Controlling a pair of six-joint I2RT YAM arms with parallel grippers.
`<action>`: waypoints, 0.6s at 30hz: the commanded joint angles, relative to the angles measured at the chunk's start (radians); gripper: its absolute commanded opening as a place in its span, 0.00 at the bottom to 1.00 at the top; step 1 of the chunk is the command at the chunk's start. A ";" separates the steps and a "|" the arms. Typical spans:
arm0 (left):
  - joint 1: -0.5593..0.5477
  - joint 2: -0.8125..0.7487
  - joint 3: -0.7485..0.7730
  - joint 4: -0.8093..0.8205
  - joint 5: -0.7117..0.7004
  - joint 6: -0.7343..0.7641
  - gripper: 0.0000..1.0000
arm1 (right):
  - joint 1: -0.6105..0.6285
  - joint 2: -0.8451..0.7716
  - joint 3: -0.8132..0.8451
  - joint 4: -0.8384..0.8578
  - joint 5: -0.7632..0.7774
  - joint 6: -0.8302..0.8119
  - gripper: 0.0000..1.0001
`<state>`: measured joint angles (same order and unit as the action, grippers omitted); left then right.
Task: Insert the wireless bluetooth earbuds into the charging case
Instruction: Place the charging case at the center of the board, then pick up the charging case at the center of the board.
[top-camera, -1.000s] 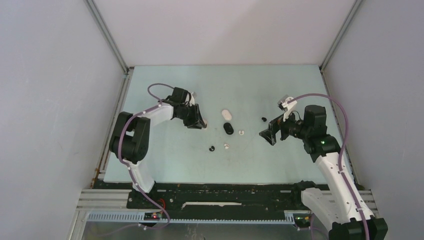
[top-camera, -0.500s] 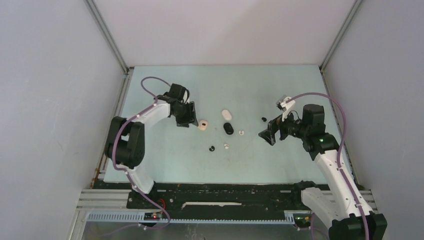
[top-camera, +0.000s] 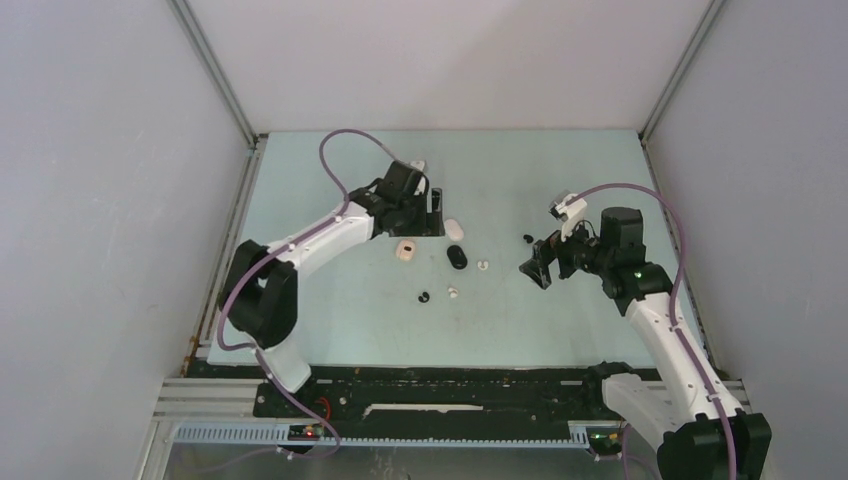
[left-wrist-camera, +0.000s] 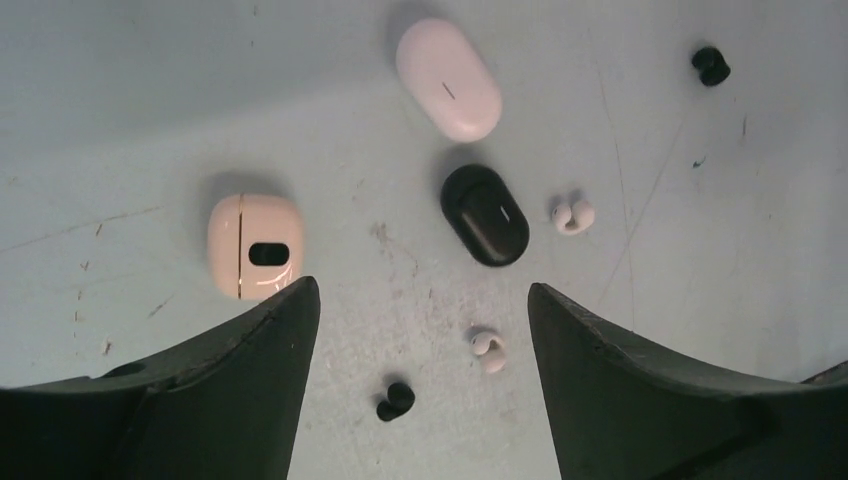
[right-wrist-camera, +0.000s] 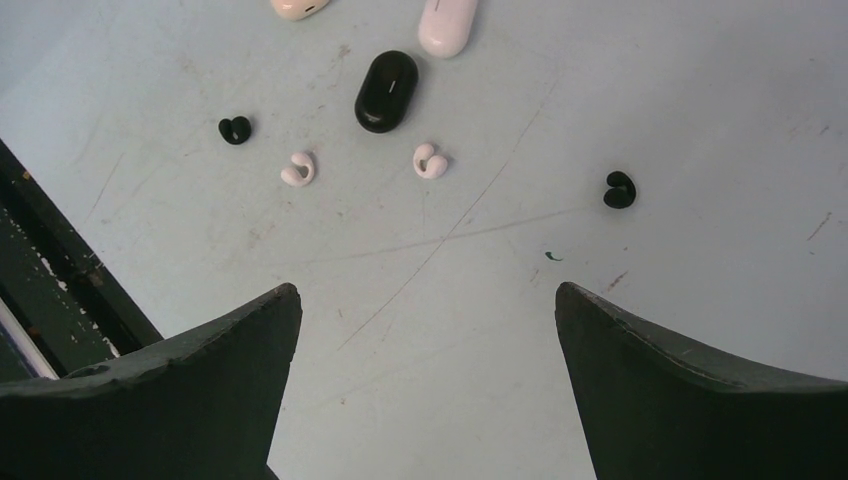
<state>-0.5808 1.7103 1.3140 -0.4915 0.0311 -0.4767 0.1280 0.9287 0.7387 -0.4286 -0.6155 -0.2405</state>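
Observation:
Three charging cases lie mid-table: a beige one (top-camera: 405, 250) (left-wrist-camera: 255, 246), a white one (top-camera: 453, 228) (left-wrist-camera: 449, 66) and a black one (top-camera: 457, 257) (left-wrist-camera: 485, 214). Loose earbuds lie around them: two white (top-camera: 483, 265) (top-camera: 453, 293) and two black (top-camera: 424, 297) (top-camera: 528, 238). My left gripper (top-camera: 436, 212) (left-wrist-camera: 424, 295) hovers open over the cases, holding nothing. In the left wrist view a white bud (left-wrist-camera: 489, 350) and a black bud (left-wrist-camera: 396, 400) show between its fingers. My right gripper (top-camera: 535, 268) (right-wrist-camera: 428, 290) stands open and empty, right of the buds.
White walls enclose the pale green table (top-camera: 560, 180) on three sides. A black rail (top-camera: 450, 385) runs along the near edge by the arm bases. The right wrist view shows the black case (right-wrist-camera: 387, 91), buds and the table's dark edge (right-wrist-camera: 60, 280).
My left gripper has opened and let go of the beige case, which now lies on the table. The left arm swung right and back, toward the white case. The right arm barely moved.

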 joint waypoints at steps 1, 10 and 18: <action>0.003 0.059 0.044 0.045 -0.089 -0.112 0.83 | 0.001 -0.031 0.002 0.031 0.033 -0.029 1.00; -0.093 0.262 0.173 0.039 -0.151 -0.164 0.82 | 0.002 -0.046 0.002 0.027 0.068 -0.061 1.00; -0.116 0.333 0.171 0.066 -0.088 -0.202 0.78 | 0.011 -0.051 0.002 0.023 0.071 -0.072 1.00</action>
<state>-0.6933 2.0235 1.4498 -0.4515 -0.0700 -0.6476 0.1287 0.8921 0.7387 -0.4301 -0.5526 -0.2928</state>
